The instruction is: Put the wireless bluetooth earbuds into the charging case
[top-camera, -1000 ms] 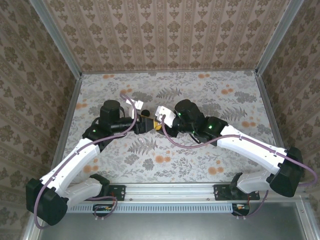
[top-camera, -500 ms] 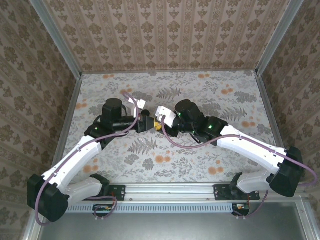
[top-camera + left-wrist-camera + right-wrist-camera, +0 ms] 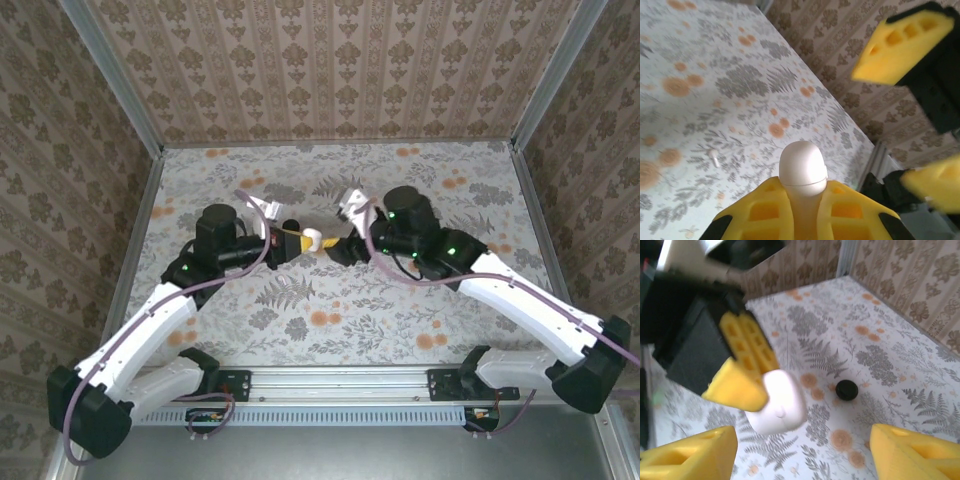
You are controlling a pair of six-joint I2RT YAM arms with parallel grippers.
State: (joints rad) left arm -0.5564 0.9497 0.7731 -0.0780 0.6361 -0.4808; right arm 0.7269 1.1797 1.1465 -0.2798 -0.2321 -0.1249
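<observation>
White, glossy, rounded plastic charging case (image 3: pixel 311 238) is up off the table in the top external view, pinched by the left gripper (image 3: pixel 303 240), whose yellow fingers are closed tight on it. Just beside and facing it, the right gripper (image 3: pixel 338 246) hangs with jaws apart, empty. Under both lies the matte table (image 3: pixel 330 320) cover, printed with grey ferns and orange blossoms. Brown damask-patterned walls (image 3: pixel 330 70) box it in.

Left wrist now: two yellow fingers (image 3: pixel 777 192) with hollow cut-out cells squeeze the charging case (image 3: pixel 802 165), a smooth egg-like dome with a fine seam around it, poking out above them. The right gripper's yellow pads (image 3: pixel 900 42) show blurred and well apart at the right. A tiny white oblong piece (image 3: pixel 714 158) lies on the cloth, too small to identify.

Right wrist: its own yellow fingertips (image 3: pixel 690 457) are spread wide at the bottom corners, nothing between them. The charging case (image 3: pixel 779 401) shows a soft rounded-square face with a small dimple, gripped by the left gripper (image 3: pixel 747 372). Beyond it on the table lies a small black rounded piece (image 3: pixel 846 390); whether it is an earbud I cannot tell.
</observation>
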